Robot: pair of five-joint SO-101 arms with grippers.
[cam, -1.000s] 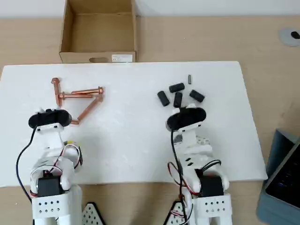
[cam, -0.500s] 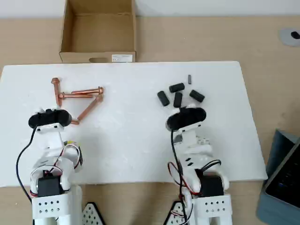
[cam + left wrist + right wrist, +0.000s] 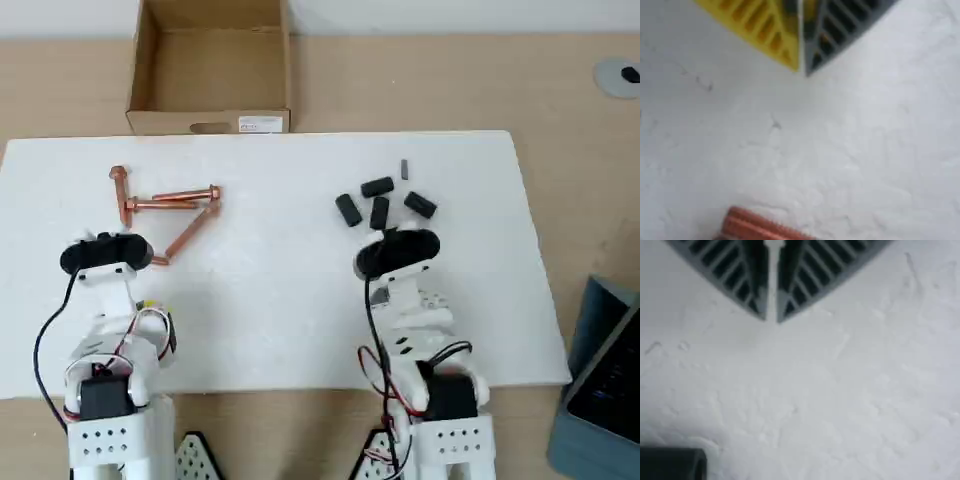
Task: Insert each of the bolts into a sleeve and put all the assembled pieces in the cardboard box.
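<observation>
Bolts (image 3: pixel 165 204) lie just beyond left hand (image 3: pixel 801 69), sleeves (image 3: pixel 379 212) just beyond right hand (image 3: pixel 771 316).

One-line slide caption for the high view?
Left arm faces copper bolts, right arm faces black sleeves, on a white mat; open cardboard box beyond.

No legible print; small label (image 3: pixel 262 123) on cardboard box (image 3: pixel 180 122) unreadable

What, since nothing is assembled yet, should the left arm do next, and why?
Probably open the left gripper and ease it onto the nearest copper-coloured metal bolt: its jaws are shut on nothing, and that bolt lies loose on the white mat just ahead.
</observation>
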